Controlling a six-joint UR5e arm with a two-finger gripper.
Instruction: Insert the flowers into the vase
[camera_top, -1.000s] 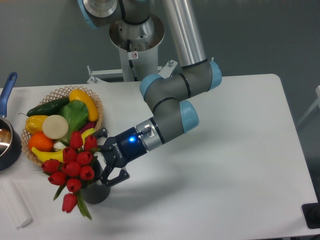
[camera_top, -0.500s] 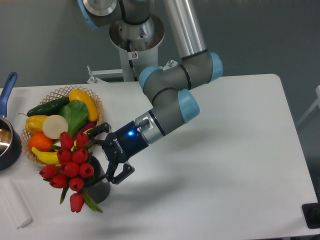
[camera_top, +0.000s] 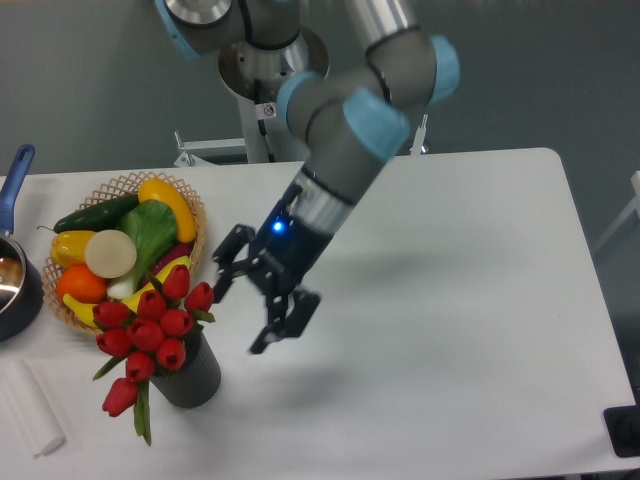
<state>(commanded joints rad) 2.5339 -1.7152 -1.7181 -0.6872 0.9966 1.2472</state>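
End effector lifted clear, jaws apart; flowers resettled in vase.

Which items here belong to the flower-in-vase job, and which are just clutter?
Job: flowers, vase, gripper.
Lying about: basket of fake fruit and vegetables, pot with blue handle, white object at the table's front left.

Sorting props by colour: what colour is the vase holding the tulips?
Dark grey, matte: the vase shows in the fixed camera view, below the red flowers.
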